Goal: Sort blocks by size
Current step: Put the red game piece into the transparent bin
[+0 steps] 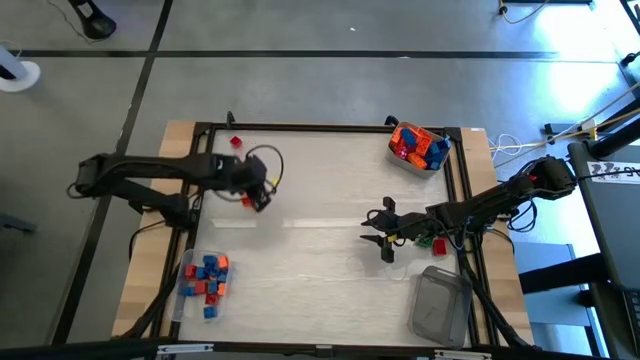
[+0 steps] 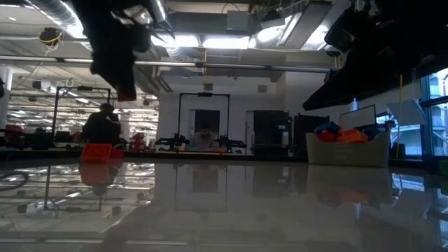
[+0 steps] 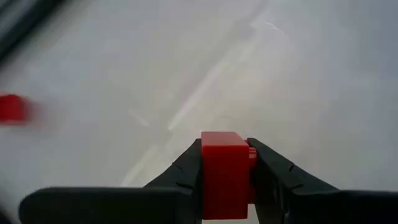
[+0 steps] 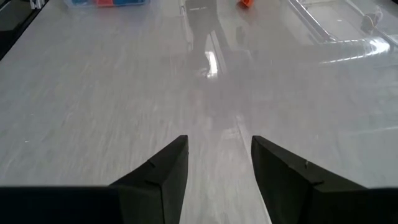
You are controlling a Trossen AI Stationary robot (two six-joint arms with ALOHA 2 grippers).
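Note:
My left gripper [image 1: 252,198] is over the table's left half, shut on a small red block [image 3: 224,174], which hangs above the table in the low view [image 2: 126,92]. Another red block [image 1: 236,142] lies on the table near the far left corner; it also shows in the low view [image 2: 96,151] and the left wrist view [image 3: 12,107]. My right gripper [image 1: 385,235] hovers over the table right of centre, open and empty [image 4: 219,168]. My left gripper pinches the red block by two opposite sides [image 3: 202,168] between its two fingers. The block's front end sticks out beyond the fingertips. It is lifted clear of the table.
A clear tub [image 1: 205,275] with red, orange and blue blocks sits at the near left. A tub [image 1: 418,147] of larger orange, red and blue blocks stands at the far right, also in the low view [image 2: 348,147]. An empty clear tub [image 1: 440,305] sits at the near right.

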